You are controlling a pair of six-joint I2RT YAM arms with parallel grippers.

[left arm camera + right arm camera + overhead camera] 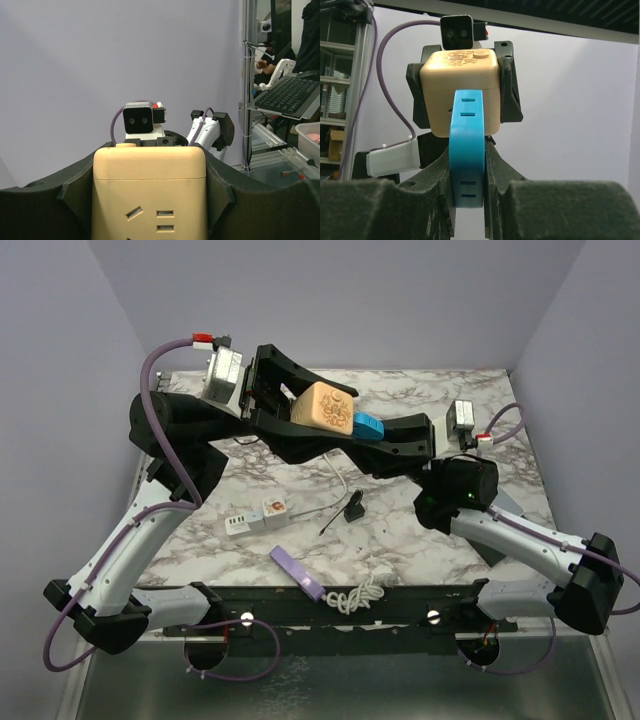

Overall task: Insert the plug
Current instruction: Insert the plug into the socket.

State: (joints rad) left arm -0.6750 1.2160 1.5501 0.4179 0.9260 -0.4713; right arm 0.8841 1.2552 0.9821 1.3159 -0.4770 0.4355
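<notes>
Now: blue plug (368,427) against cream socket cube (325,408), upper centre of the top view.
L gripper (303,406) is clamped on the cube's sides. R gripper (382,434) is clamped on the plug, whose end touches the cube's face (prongs hidden, can't tell if seated). Both are held above the marble surface (420,540). A white adapter (255,517) and purple bar (297,572) lie lower centre.

Marble-patterned tabletop (400,550), bearing: a white power strip (255,517), left of centre; a small black connector (354,508) with a thin lead, to its right; a purple flat bar (296,572), lying diagonally near the front edge; a coiled white cord (357,594) at the bar's right end (contact cannot be told). Left wrist view, far right: a laptop keyboard (292,95).
</notes>
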